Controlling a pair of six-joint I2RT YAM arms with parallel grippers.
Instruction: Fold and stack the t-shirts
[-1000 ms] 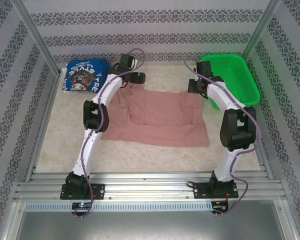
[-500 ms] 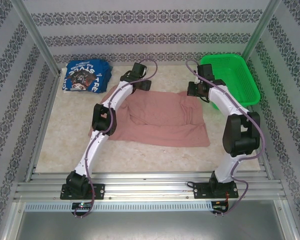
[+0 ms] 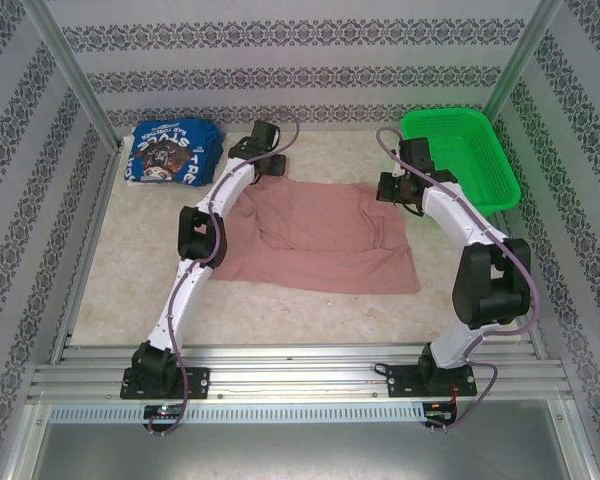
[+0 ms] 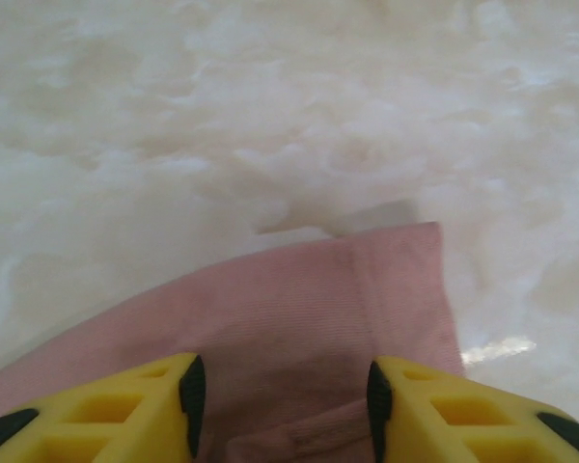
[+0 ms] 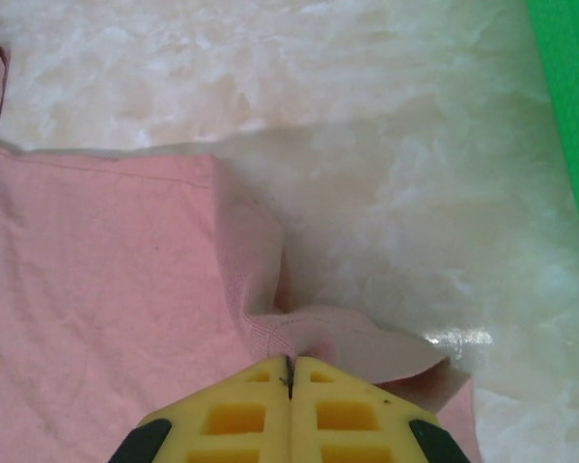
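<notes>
1. Two t-shirts lie on your worktop [image 3: 130, 270]: the pink t-shirt [image 3: 320, 235] is spread at the middle, and the blue t-shirt [image 3: 170, 155] sits folded at the far left corner.
2. Your left claw [image 4: 282, 405] has its jaws apart, straddling the pink t-shirt's far left corner.
3. Your right claw [image 5: 289, 371] is pressed together, clamped on a raised fold at the pink t-shirt's far right corner, near the green basket [image 3: 460, 150].

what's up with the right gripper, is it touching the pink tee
Touching. In the right wrist view the right gripper has its fingers closed, and the pink tee bunches into a fold right at their tips.
</notes>
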